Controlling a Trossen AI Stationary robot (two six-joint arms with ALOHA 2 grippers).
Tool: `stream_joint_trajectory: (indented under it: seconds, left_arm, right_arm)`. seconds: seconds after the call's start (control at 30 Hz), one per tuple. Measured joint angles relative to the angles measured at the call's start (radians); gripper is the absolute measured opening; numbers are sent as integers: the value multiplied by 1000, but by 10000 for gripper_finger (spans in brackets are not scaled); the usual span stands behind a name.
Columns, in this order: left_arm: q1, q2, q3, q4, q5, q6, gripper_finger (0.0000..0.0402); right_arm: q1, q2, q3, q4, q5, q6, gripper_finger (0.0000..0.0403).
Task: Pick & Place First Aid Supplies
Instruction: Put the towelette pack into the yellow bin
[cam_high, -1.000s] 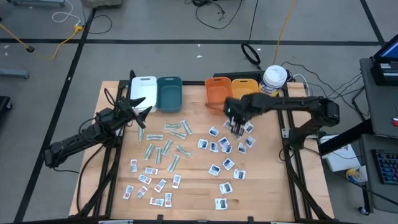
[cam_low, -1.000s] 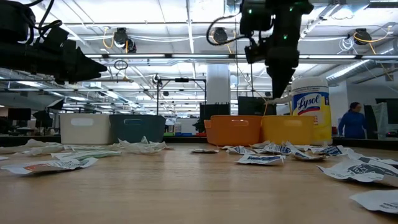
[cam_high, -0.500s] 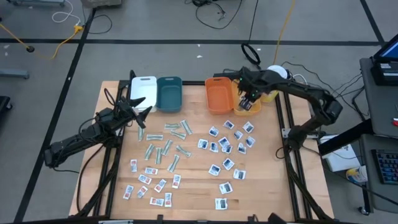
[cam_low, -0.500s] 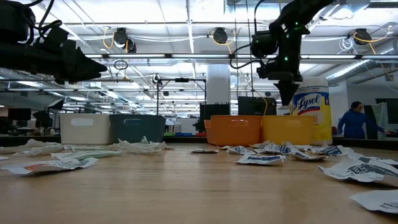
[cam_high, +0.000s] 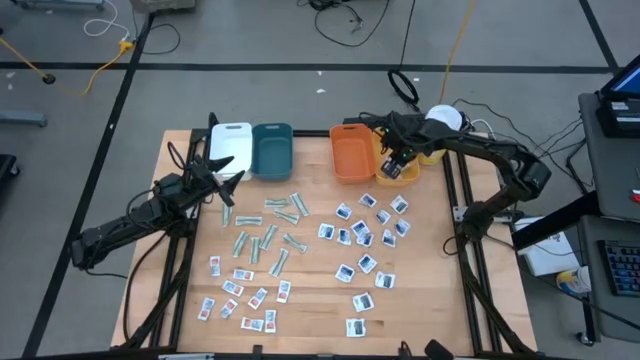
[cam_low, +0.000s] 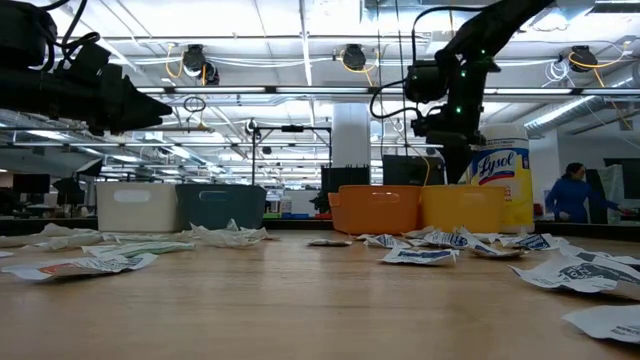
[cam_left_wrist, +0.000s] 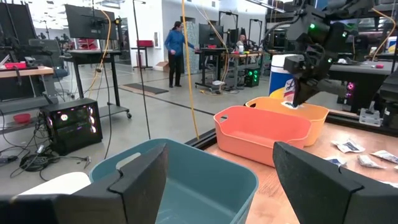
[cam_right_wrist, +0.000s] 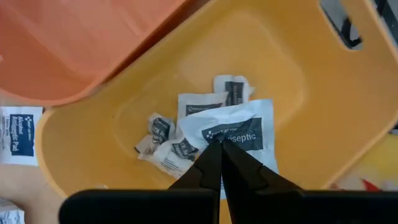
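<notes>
Right gripper (cam_right_wrist: 217, 152): dark tapered jaws pinched on a crinkled white antiseptic packet (cam_right_wrist: 239, 134) above the smooth yellow plastic bin (cam_right_wrist: 124, 99). Left gripper (cam_left_wrist: 217, 180): jaws wide apart, empty, before the teal bin (cam_left_wrist: 205, 180).

Four bins along the counter's far edge: one white (cam_high: 230, 146), one teal (cam_high: 272, 148), one orange (cam_high: 351, 153), one yellow (cam_high: 398, 166). One white canister (cam_high: 441, 124) beside them. Dozens of loose first aid packets (cam_high: 362, 232) on the counter, too many and too small to count exactly; five or so packets (cam_right_wrist: 211, 134) in the yellow bin.
</notes>
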Motion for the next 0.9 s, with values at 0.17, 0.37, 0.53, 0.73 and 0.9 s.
stream_joint_trajectory:
  seconds: [0.17, 0.37, 0.53, 0.73, 0.9]
  left_arm:
    - [0, 0, 0, 0, 0, 0, 296]
    - [0, 0, 0, 0, 0, 0, 296]
    - [0, 0, 0, 0, 0, 0, 296]
    - [0, 0, 0, 0, 0, 0, 296]
    - [0, 0, 0, 0, 0, 0, 296]
  right_arm:
    - [18, 0, -49, 48, -3, 1, 0]
    - [30, 0, -63, 79, -4, 0, 0]
    - [29, 0, -63, 80, 0, -28, 21]
    - [29, 0, -63, 83, 0, -36, 81]
    - [29, 0, -54, 71, -3, -36, 127]
